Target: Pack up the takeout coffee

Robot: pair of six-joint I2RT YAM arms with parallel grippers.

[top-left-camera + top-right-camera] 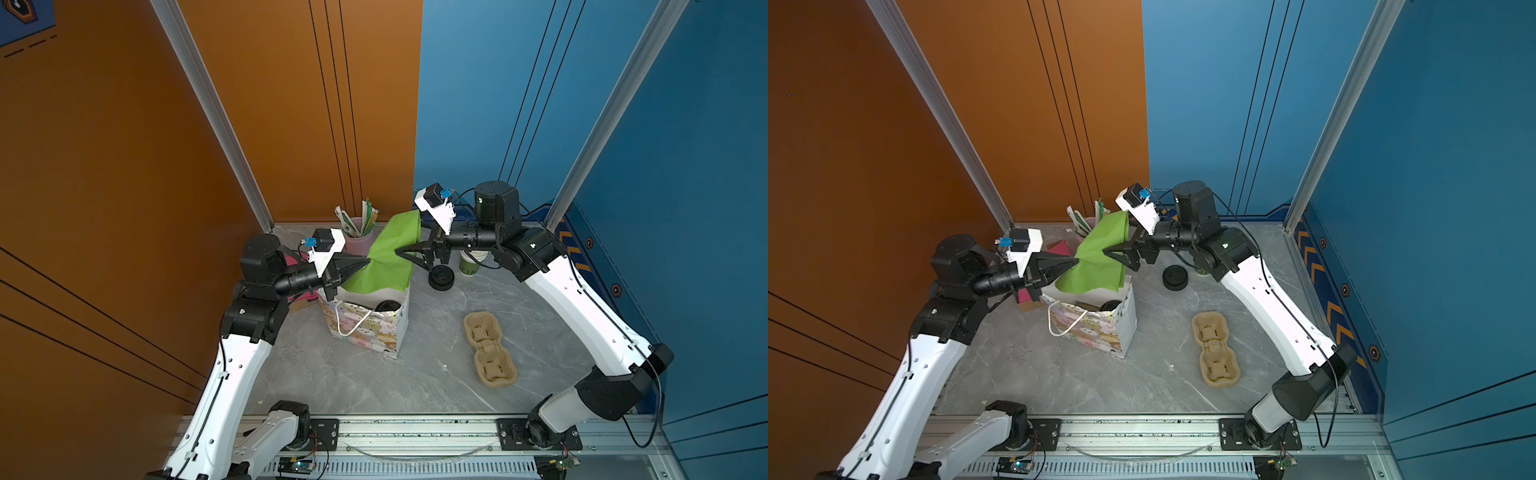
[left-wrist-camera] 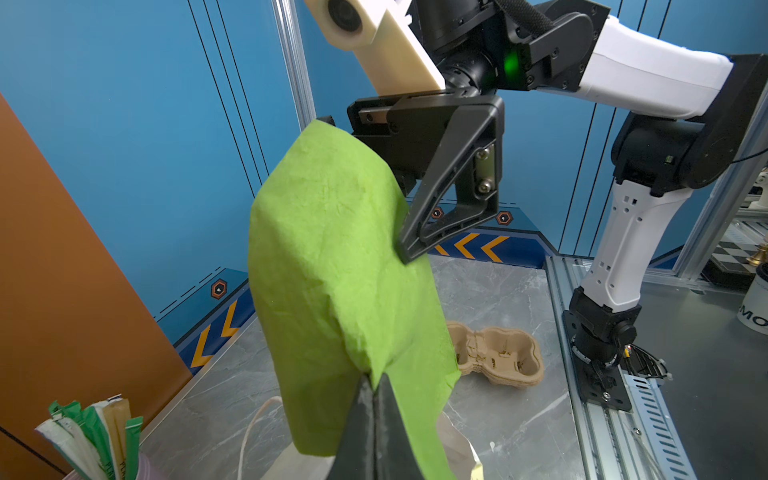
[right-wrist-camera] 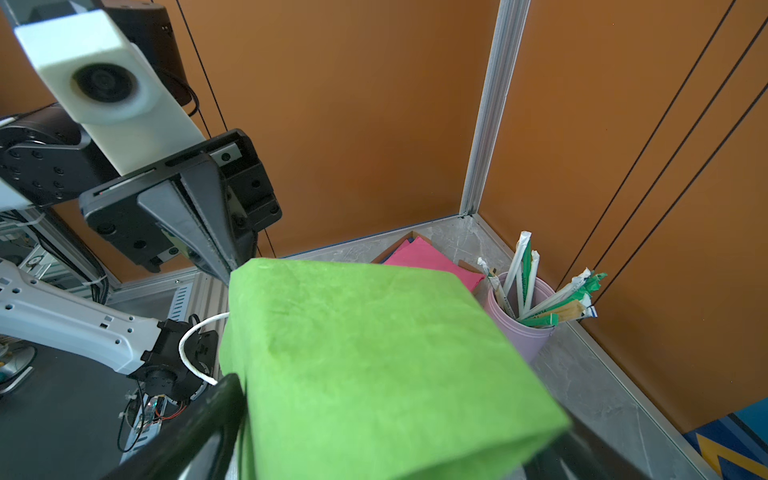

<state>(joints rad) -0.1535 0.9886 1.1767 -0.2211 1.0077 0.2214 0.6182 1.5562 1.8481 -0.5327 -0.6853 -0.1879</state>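
In both top views my left hand [image 1: 368,261], fingers pressed together, pinches one edge of a lime-green tissue paper sheet [image 1: 390,253] hanging just above frame centre, over the open mouth of a pastel cartoon-print paper gift bag [image 1: 370,332]. My right hand [image 1: 402,246] reaches in from the right, spread wide, straddling the sheet's opposite edge without gripping it. Under the tissue, inside the bag, a black sip lid shows; I take it for the white paper takeout coffee cup [image 1: 387,306], already packed. Right of the bag on the grey marbled surface [image 1: 436,386] sit a loose black plastic lid [image 1: 440,277] and a stack of white paper cups with a green bottom cup [image 1: 471,262]. At lower right lies a brown moulded-pulp cup carrier [image 1: 489,353], both wells empty. Behind the bag a pink plastic tumbler [image 1: 357,243] holds paper-wrapped straws. From the left wrist, the sheet drapes limply from my pinch, one right finger tip at its edge, the other finger mostly hidden behind it. If I release before the right hand closes, I expect the sheet to slump off the bag. From the right wrist, the folded sheet fills the gap between my spread fingers, and the bag's white cord handle [image 3: 187,345] loops near one finger. A snag there, or stuffing too hard, could tip the light bag and spill the coffee.
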